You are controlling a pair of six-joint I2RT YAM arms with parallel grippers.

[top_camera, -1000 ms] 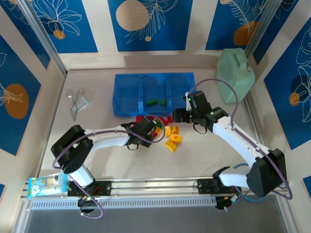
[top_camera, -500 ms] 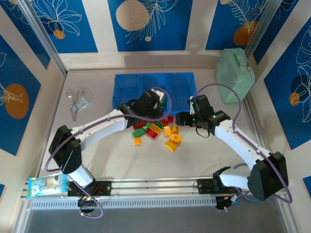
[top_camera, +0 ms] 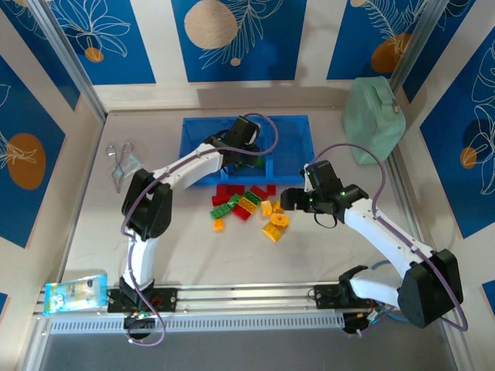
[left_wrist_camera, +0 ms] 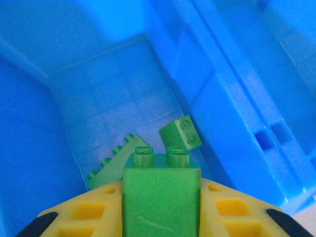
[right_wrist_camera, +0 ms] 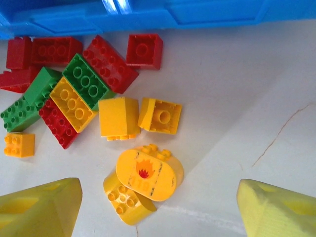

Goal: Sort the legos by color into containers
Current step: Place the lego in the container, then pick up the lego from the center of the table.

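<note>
My left gripper [top_camera: 246,147] reaches over the blue tray [top_camera: 199,141]. In the left wrist view this gripper [left_wrist_camera: 161,213] is shut on a green brick [left_wrist_camera: 160,190], studs pointing away, held above the middle compartment [left_wrist_camera: 118,103]. Two more green bricks [left_wrist_camera: 181,132] lie on that compartment's floor. My right gripper [top_camera: 291,199] is open and hovers beside the pile of loose legos [top_camera: 241,202]. In the right wrist view it [right_wrist_camera: 160,207] stands wide, above a round yellow piece [right_wrist_camera: 147,174] with a flame print. Red [right_wrist_camera: 143,49], green [right_wrist_camera: 88,81] and yellow [right_wrist_camera: 118,116] bricks lie just beyond.
A mint green case [top_camera: 373,120] stands at the back right, close to the right arm. Scissors [top_camera: 118,158] lie at the left of the tray. A small packet [top_camera: 75,294] rests at the near left corner. The tray's front wall [right_wrist_camera: 148,17] borders the pile.
The left arm has carried the green brick from the pile up and over the tray's middle compartment. The right gripper has drawn back from the tray toward the yellow pieces and opened wider.
</note>
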